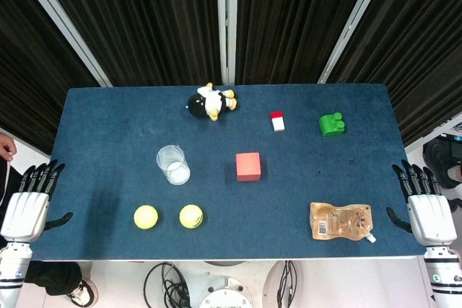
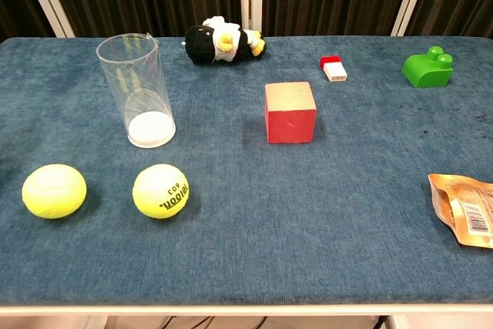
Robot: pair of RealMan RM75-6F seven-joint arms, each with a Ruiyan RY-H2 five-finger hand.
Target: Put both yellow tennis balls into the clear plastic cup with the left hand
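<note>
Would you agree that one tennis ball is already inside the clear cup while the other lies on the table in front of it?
Not quite: the clear cup holds no ball. Both tennis balls, one and the other, lie on the table in front of it, as the chest view shows.

two yellow tennis balls are seen side by side on the worktop, well apart from the left hand's fingers, toward the right. the clear plastic cup, upright and empty, stands just behind them.
</note>
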